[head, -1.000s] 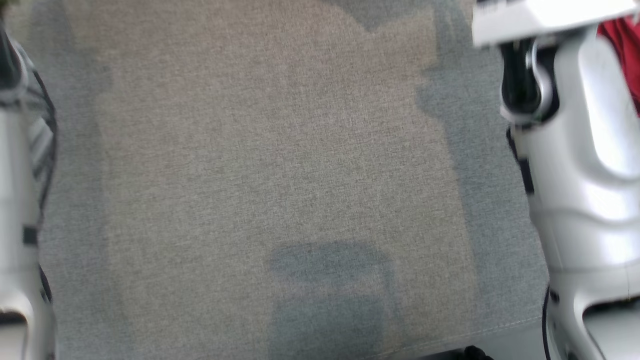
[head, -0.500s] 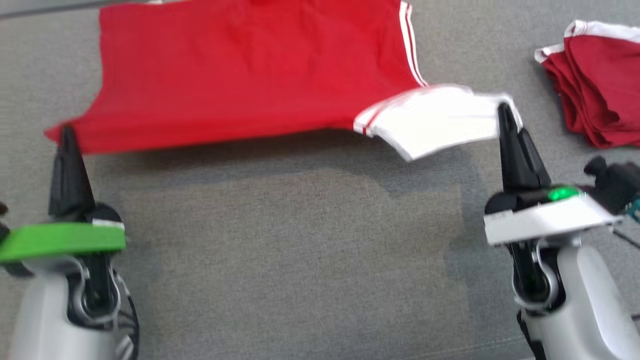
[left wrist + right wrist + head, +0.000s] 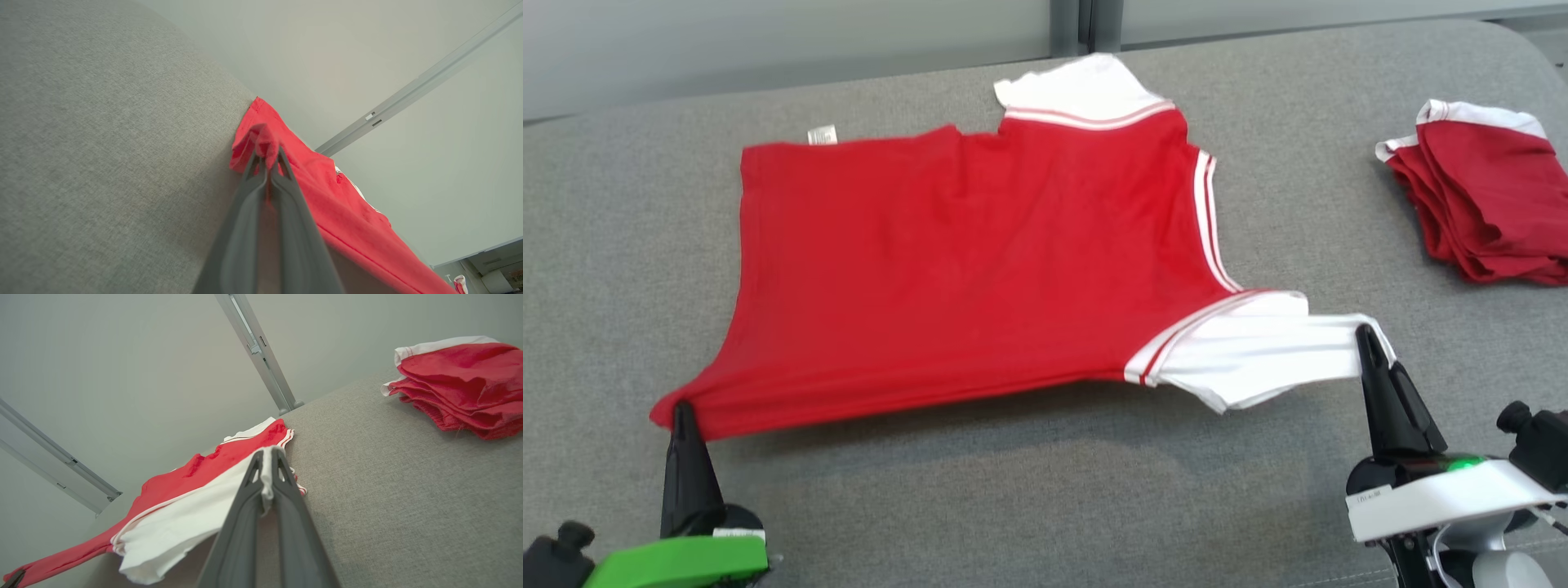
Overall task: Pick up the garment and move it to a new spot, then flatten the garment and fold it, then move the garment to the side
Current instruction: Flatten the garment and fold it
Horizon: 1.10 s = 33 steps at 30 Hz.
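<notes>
The garment (image 3: 964,261) is a red T-shirt with white striped sleeves, spread over the grey cushioned surface (image 3: 1029,506). Its near edge is lifted and stretched between my two grippers. My left gripper (image 3: 680,411) is shut on the garment's red bottom corner (image 3: 261,141) at the lower left. At the lower right my right gripper (image 3: 1365,335) is shut on the tip of the white sleeve (image 3: 1258,355), which the right wrist view shows pinched between the fingers (image 3: 267,465). The far sleeve (image 3: 1078,90) lies flat near the back edge.
A stack of folded red-and-white garments (image 3: 1478,204) sits at the right of the surface, also in the right wrist view (image 3: 453,384). A pale wall with a metal rail (image 3: 1086,24) runs behind the back edge. Bare grey fabric lies in front of the shirt.
The head camera has tilted up, bringing the whole shirt and the back wall into view. Both grippers keep their hold on the garment's near edge.
</notes>
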Available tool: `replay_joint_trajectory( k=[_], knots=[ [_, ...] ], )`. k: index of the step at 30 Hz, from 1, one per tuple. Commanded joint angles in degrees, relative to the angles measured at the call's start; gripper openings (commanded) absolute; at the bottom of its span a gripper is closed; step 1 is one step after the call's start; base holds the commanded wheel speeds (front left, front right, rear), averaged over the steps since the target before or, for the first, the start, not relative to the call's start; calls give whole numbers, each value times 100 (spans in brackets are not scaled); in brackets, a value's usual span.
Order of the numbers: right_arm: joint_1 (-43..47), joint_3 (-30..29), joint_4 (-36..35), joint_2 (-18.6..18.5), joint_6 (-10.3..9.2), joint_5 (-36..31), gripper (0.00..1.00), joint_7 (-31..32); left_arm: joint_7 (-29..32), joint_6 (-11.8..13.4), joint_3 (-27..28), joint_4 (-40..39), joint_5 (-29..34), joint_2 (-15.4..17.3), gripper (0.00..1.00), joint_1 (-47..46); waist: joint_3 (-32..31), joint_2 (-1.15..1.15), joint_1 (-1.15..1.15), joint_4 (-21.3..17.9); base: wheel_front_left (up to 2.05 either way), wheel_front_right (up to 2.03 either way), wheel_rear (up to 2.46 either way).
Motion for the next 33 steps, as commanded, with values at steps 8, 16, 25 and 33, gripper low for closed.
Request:
replay_joint_trajectory(
  k=[8,16,25,33],
  knots=[
    [501,1,-91,-11,-9,169,0,49,-29,-23,127,-228,-18,-102,0,646,-457,0,1,1,0,0,0],
    [917,183,125,-9,-8,386,0,351,-29,100,-24,-99,-107,-116,0,978,-760,0,1,-6,0,0,0],
    [1075,210,424,-9,-8,390,0,664,-28,287,-211,266,-102,-116,0,1120,-890,0,1,-7,0,0,0],
    [1040,236,553,-8,-7,375,0,776,-28,291,-336,556,-76,-116,0,1009,-983,0,1,22,0,0,0]
  ],
)
